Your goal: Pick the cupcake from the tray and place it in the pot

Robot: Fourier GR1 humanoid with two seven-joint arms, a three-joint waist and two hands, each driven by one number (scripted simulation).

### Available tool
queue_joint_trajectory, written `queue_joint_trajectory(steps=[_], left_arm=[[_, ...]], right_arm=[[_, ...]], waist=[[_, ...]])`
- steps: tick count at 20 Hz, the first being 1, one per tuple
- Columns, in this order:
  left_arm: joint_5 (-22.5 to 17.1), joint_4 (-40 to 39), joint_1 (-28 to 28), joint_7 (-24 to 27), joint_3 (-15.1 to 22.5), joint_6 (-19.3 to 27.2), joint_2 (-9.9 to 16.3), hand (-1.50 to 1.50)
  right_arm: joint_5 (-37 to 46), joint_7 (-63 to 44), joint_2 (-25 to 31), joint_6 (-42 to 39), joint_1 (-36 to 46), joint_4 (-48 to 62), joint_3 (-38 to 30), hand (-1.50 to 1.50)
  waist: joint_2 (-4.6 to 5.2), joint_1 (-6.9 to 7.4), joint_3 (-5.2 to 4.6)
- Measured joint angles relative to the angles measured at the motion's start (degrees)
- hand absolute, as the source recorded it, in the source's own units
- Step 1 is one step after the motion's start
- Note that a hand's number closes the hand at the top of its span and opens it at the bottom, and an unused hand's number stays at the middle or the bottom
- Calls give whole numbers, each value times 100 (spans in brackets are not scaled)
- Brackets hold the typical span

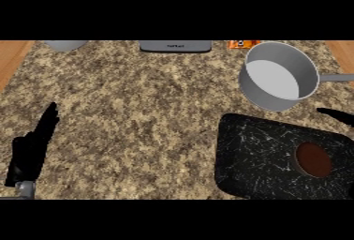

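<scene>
The cupcake (314,160) sits on the black marbled tray (256,159), toward the tray's right side, seen from above as a brown round top. None of my fingers touch it. My right hand (336,116) shows only as a dark sliver at the right edge, above the tray's far corner and up-right of the cupcake, well apart from it; I cannot tell how its fingers stand. The grey pot (276,75) stands just beyond the tray, its handle running off to the right. My left hand (33,150) rests far across the granite counter (138,122) at the left edge, fingers straight and pressed together, pointing up, holding nothing.
</scene>
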State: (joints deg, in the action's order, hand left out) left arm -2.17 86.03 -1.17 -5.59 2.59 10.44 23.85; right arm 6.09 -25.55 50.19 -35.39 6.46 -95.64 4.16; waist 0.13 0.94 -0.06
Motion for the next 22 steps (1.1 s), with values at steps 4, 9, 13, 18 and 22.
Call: queue_joint_trajectory(steps=[4, 9, 13, 18, 22], left_arm=[[-14, 139, -87, -75, -197, -168, 59, 0], [94, 262, -118, -184, -331, -258, -35, 0], [194, 54, -1, -117, -456, -359, -155, 0], [293, 158, -100, -85, -591, -488, -241, 0], [389, 83, 51, -152, -689, -602, -304, 0]], right_arm=[[251, -373, -368, -229, 219, 41, 206, -150], [792, -453, -681, -436, 326, 206, 302, -150], [1094, -648, -989, -651, 414, 207, 327, -150], [1504, -551, -1260, -838, 564, 568, 276, -150], [1865, -463, -1479, -877, 613, 771, 249, -150]], waist=[[-8, -33, 3], [-13, -58, 5], [-13, -75, 5], [-13, -70, 5], [-13, -78, 5]])
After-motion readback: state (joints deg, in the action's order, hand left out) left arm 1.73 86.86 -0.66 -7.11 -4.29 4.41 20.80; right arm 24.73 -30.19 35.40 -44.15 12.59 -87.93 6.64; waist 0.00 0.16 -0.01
